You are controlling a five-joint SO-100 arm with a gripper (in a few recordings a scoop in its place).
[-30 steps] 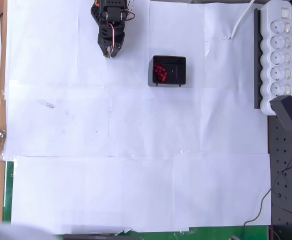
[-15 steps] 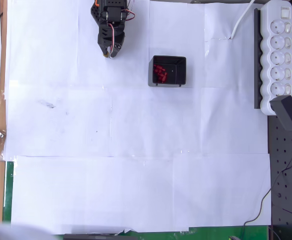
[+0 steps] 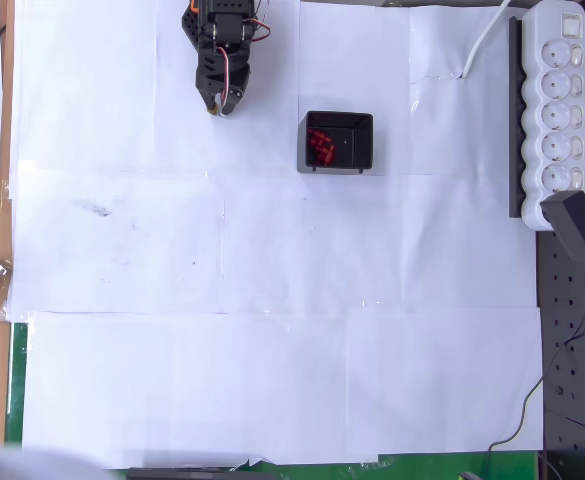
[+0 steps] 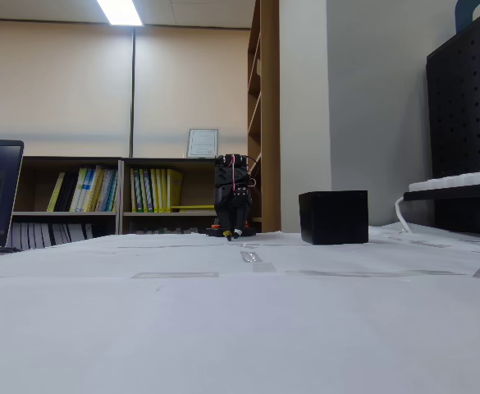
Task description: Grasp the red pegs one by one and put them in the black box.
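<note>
The arm is a small, compact machine built of black plastic segments with blocky servo housings. In the overhead view thin red and white wires loop out along its right side, and a spot of orange shows at its left edge near the top. Its end effector narrows to a dark tip with a small yellowish patch. In the fixed view the arm is a dark, narrow column with reddish wires at its top and orange at its foot.
</note>
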